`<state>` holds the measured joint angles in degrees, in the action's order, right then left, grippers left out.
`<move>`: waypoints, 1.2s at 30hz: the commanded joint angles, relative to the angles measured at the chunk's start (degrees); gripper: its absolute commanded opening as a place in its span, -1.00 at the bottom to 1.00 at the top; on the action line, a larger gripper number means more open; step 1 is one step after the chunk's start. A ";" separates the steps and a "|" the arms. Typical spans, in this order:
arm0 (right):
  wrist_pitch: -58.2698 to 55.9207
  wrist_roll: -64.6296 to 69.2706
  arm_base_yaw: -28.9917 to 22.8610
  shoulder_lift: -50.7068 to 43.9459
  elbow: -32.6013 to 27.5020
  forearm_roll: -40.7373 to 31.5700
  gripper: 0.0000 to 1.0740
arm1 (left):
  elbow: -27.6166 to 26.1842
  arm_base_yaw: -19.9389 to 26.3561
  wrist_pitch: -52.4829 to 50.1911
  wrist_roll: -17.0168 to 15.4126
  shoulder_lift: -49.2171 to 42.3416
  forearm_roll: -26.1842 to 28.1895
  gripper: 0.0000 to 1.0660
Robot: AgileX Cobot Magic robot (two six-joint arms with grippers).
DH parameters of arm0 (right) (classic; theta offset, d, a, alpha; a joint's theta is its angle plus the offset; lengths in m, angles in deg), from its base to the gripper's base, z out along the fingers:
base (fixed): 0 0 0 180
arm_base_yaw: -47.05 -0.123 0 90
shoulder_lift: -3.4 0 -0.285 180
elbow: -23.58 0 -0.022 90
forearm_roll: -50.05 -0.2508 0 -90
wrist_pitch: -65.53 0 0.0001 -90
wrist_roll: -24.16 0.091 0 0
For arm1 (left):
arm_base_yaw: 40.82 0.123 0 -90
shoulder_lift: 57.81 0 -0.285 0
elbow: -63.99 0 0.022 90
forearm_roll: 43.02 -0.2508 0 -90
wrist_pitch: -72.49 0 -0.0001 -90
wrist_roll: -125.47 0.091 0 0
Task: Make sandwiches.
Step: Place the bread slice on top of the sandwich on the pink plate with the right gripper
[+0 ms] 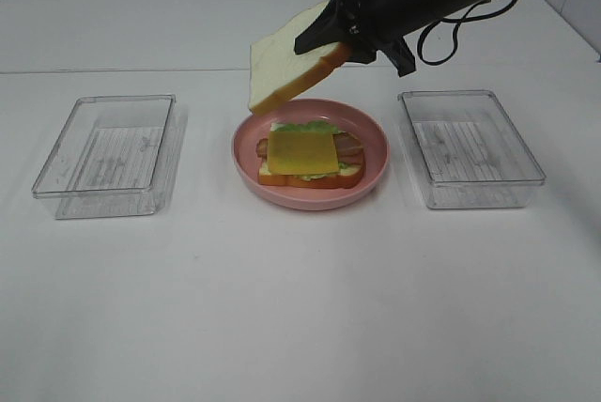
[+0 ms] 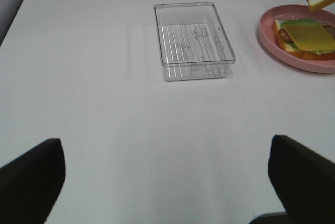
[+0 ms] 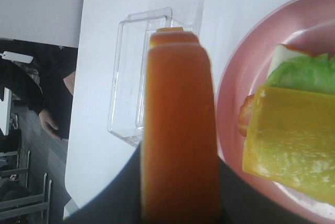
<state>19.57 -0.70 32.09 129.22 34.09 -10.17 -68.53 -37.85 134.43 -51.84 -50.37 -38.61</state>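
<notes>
Item 1, nearest: the left gripper (image 2: 167, 182), seen only from its own wrist camera, 2 dark fingers (image 2: 31, 174) spread wide apart over bare white table (image 1: 300, 308), nothing between them.

Item 2: clear plastic tray, left (image 1: 108, 153), rectangular, ridged floor, resting flat on the table well apart from the plate. Contents: none visible.

Item 3: pink round plate (image 1: 371, 134), centre of the table, between the 2 trays. Contents: 1 part-built sandwich (image 1: 305, 160), lying flat inside the rim. Layers from the bottom up: 1 white bread slice with orange-brown crust, green lettuce (image 1: 305, 127) showing at the far edge, brown-pink bacon (image 1: 349, 146) showing at both sides, 1 yellow cheese square (image 1: 303, 151) on top, uncovered.

Item 4: clear plastic tray, right (image 1: 470, 146), same pattern as item 2, flat on the table beside the plate but not touching it. Contents: none visible.

Item 5, farthest and highest: the right gripper (image 1: 343, 43), black, reaching in from the far right, clamped on 1 loose bread slice (image 1: 286, 69) by its crust edge. The slice hangs tilted in the air, above the far left part of the plate, clear of the cheese and of the rim. The right wrist camera shows its orange-brown crust (image 3: 178, 130) edge-on, filling the gap between the jaws.
</notes>
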 commanded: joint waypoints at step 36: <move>2.92 -0.23 0.23 9.97 -0.11 -2.41 -1.00 | 0.06 0.06 -0.63 -0.34 -0.92 0.52 0.84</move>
<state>22.32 -0.70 32.21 139.24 34.09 -12.35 -68.53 -37.85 134.43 -51.84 -50.37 -38.55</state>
